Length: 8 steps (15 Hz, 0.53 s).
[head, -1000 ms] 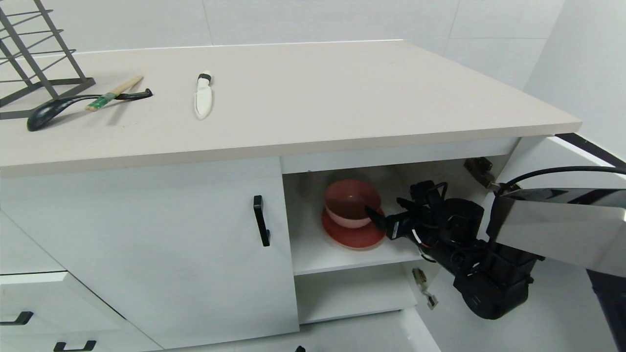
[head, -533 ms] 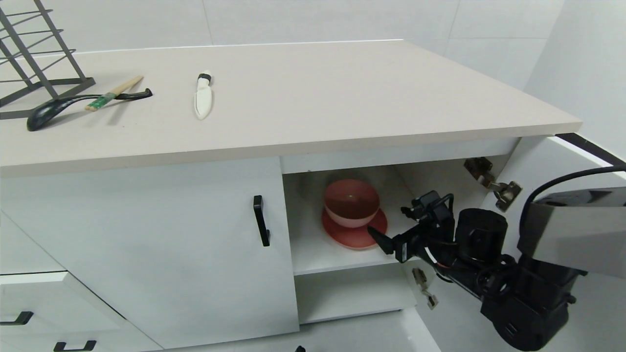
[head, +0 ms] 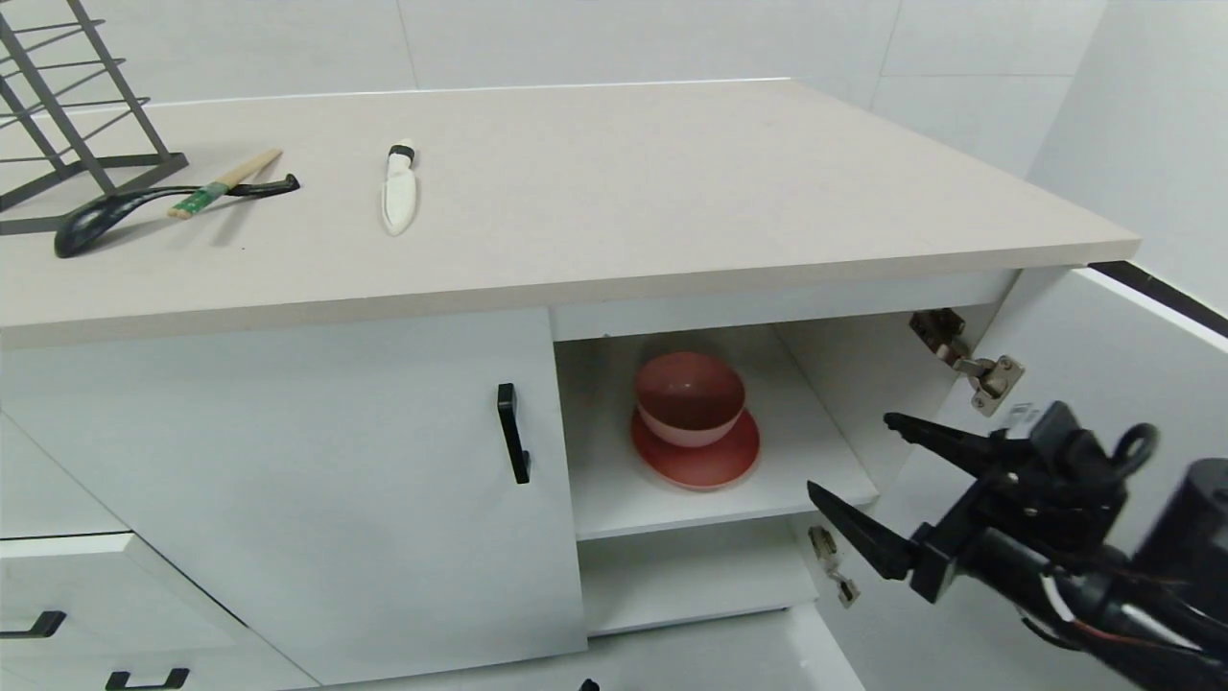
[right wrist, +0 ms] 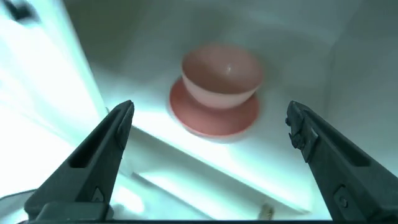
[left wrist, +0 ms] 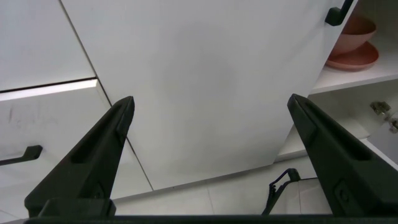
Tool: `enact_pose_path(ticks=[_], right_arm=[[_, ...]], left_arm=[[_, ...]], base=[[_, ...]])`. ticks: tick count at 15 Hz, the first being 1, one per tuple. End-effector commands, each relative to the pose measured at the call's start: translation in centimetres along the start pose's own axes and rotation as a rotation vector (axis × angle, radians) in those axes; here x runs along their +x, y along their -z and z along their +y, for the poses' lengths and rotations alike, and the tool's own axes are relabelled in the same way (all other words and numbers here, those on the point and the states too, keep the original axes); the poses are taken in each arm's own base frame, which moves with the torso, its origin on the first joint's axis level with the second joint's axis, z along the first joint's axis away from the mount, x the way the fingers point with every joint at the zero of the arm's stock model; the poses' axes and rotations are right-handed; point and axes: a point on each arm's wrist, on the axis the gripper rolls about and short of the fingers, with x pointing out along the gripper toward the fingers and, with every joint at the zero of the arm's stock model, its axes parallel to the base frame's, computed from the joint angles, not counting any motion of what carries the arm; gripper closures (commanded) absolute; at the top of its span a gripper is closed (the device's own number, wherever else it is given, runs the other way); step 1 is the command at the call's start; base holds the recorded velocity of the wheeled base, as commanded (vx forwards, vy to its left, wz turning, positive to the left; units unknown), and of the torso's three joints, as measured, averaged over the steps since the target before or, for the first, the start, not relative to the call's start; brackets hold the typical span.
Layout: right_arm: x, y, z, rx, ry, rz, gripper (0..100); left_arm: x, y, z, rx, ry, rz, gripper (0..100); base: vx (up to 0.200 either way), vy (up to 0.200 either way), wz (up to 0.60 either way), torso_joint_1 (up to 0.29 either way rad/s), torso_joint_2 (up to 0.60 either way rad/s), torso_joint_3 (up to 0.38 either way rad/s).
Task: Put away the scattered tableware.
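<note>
We have the pink bowl (head: 689, 398) on the red plate (head: 696, 461) shelved. Our right gripper (head: 850, 455) gapes wide, empty; ladle (head: 86, 226) and sheathed knife (head: 398, 192) await on the countertop (head: 672, 192).

White tiled wall (head: 672, 38); beige countertop (head: 624, 192), white cabinets (head: 288, 461), black handles (head: 513, 434)

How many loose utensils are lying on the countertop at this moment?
3: a black spoon far left, a wooden-handled utensil crossing its handle, and a white knife to their right. None seems hidden.
</note>
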Motion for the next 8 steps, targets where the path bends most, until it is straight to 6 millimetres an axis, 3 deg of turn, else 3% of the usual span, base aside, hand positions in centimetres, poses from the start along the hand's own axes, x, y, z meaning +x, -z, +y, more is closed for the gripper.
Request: enact_pose_path(ticks=[1, 4, 6, 8], right_arm=[[-6.2, -3.5, -0.1, -0.030, 0.038, -0.177, 0], [-10.8, -2.9, -0.4, -0.004, 0.103, -0.089, 0], [-15.9, -0.7, 0.4, 0.055, 0.205, -0.006, 0], [-19.0, 0.9, 1.5, 0.053, 0.246, -0.048, 0]], left_arm=[[0.0, 0.0, 0.0, 0.000, -0.001, 0.000, 0], [0.0, 0.0, 0.0, 0.000, -0.001, 0.000, 0], [0.0, 0.0, 0.0, 0.000, -0.001, 0.002, 0], [0.0, 0.0, 0.0, 0.002, -0.001, -0.001, 0]], base=[[0.000, 0.000, 0.00, 0.000, 0.00, 0.000], [0.000, 0.000, 0.00, 0.000, 0.00, 0.000], [0.000, 0.000, 0.00, 0.000, 0.00, 0.000], [0.000, 0.000, 0.00, 0.000, 0.00, 0.000]])
